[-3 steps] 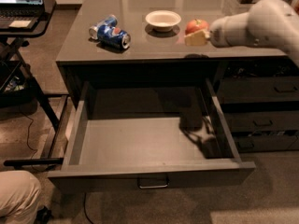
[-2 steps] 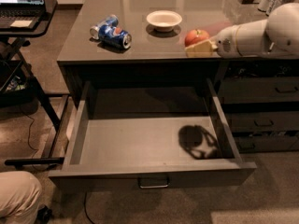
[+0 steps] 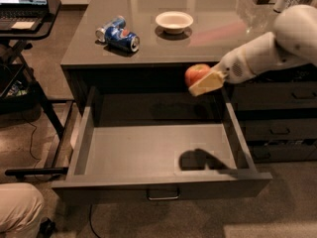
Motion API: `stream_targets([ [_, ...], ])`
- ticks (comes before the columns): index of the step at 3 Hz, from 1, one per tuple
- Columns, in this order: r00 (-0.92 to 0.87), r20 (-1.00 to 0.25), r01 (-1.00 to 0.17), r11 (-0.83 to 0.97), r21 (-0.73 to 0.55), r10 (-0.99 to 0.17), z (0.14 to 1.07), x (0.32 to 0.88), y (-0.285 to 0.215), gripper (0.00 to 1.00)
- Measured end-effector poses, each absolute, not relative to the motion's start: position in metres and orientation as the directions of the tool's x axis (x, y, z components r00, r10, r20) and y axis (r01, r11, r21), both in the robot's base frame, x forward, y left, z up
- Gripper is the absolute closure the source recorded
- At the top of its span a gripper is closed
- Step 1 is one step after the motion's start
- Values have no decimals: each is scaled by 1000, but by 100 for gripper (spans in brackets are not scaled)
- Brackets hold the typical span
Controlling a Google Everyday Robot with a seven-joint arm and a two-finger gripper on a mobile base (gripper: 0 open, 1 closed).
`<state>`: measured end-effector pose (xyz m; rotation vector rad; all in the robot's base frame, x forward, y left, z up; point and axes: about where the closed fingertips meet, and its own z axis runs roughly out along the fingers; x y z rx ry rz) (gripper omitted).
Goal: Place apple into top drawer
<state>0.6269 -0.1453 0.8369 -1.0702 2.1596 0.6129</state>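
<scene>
We note the top drawer point(image 3: 143, 150) drawn fully out, its flat front panel nearest the camera with a small silver handle point(image 3: 162, 195) at its centre. The drawer's grey floor holds only a dark shadow point(image 3: 198, 160) toward its front right. Over the drawer's rear right corner, clear of its floor, the apple point(image 3: 195, 72) hangs in the air, red with a yellowish patch. The pincer point(image 3: 200, 81) is clenched upon it, one pale finger lying across the fruit's lower right side; the white arm point(image 3: 277, 46) reaches in from the drawer's right. To the drawer's right stand narrower dark stacked drawers point(image 3: 277, 110). Behind and above the drawer lies the worktop point(image 3: 218, 31). On it, above the drawer's left half, a blue soda can point(image 3: 119, 36) lies on its side. Farther back, above the drawer's middle, stands a white bowl point(image 3: 174, 21).
</scene>
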Motion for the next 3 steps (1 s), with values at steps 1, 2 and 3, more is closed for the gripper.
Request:
stream_targets([
  [1, -516, -537, -835, 531, 142, -667, 797, 604, -127, 100],
  [2, -516, -520, -838, 527, 142, -680, 791, 605, -122, 100],
  [3, -506, -521, -846, 512, 146, -688, 787, 608, -117, 100],
])
